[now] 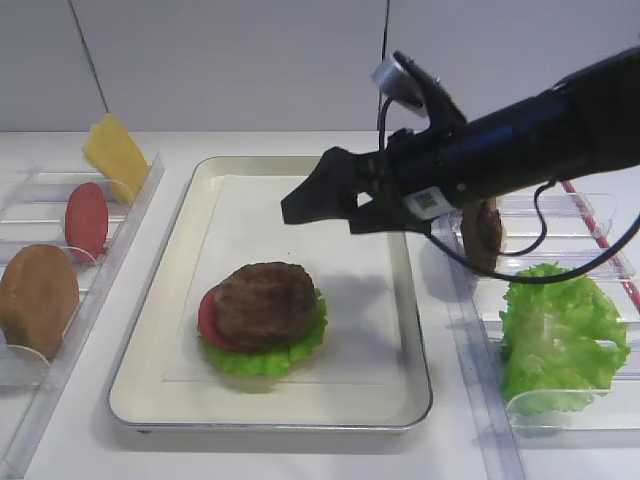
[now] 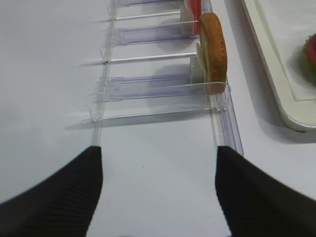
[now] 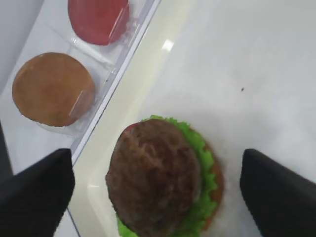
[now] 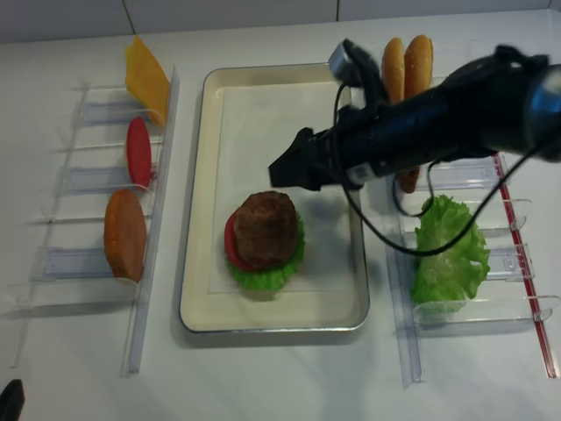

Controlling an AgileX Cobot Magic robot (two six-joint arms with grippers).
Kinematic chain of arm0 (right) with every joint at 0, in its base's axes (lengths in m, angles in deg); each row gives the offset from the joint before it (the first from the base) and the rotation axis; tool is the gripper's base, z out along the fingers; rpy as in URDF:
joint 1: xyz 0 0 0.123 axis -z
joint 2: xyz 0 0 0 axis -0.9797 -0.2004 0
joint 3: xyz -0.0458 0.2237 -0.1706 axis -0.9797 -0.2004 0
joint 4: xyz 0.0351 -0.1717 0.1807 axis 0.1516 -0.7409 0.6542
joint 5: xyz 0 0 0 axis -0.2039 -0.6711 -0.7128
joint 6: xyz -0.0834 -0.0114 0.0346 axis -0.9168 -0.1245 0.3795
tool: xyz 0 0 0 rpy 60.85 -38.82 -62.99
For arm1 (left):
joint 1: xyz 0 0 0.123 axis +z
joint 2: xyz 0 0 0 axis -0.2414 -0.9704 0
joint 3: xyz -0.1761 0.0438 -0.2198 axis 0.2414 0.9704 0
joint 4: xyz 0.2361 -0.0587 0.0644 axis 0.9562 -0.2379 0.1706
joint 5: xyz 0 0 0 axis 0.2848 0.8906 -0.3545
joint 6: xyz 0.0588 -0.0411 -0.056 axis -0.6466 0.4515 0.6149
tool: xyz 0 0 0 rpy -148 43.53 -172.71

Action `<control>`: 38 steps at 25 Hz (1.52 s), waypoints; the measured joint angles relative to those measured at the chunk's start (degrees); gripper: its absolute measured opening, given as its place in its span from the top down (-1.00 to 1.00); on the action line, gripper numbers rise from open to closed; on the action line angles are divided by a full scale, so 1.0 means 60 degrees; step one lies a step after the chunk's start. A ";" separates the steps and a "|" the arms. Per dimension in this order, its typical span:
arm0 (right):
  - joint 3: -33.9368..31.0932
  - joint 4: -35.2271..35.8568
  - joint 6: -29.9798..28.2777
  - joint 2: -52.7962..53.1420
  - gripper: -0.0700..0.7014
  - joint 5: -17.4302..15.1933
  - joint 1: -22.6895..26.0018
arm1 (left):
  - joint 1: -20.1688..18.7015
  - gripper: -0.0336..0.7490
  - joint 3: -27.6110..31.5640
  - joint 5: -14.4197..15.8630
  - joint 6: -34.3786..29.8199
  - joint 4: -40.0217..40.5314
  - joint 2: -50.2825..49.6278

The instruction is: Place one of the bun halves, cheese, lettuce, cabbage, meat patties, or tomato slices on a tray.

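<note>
Meat patty (image 1: 265, 303) — dark brown, rough, round — is sitting atop tomato and lettuce on the cream-white rectangular tray (image 1: 150, 400); the right gripper (image 1: 325, 205) is moving over the tray behind it, jaws wide and empty — stack ready for the next layer.

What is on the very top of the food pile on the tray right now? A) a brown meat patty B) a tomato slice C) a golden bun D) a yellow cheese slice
A: the dark brown meat patty sits on top of the pile, with the tomato slice and lettuce peeking out underneath it on the tray.
</note>
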 joint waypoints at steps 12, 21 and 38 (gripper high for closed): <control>0.0000 -0.8141 0.3594 0.4386 -0.62 0.2237 0.0000 | 0.0000 -0.26 0.0000 0.0000 0.0000 0.0000 0.0000; -0.0109 -1.2039 0.9011 0.6800 -0.60 0.0711 0.0020 | 0.0000 -0.26 0.0000 0.0000 0.0000 0.0000 0.0000; -0.3903 -1.1058 0.8850 1.3310 -0.60 -0.1522 0.3377 | 0.0000 -0.26 0.0000 0.0000 0.0000 0.0000 0.0000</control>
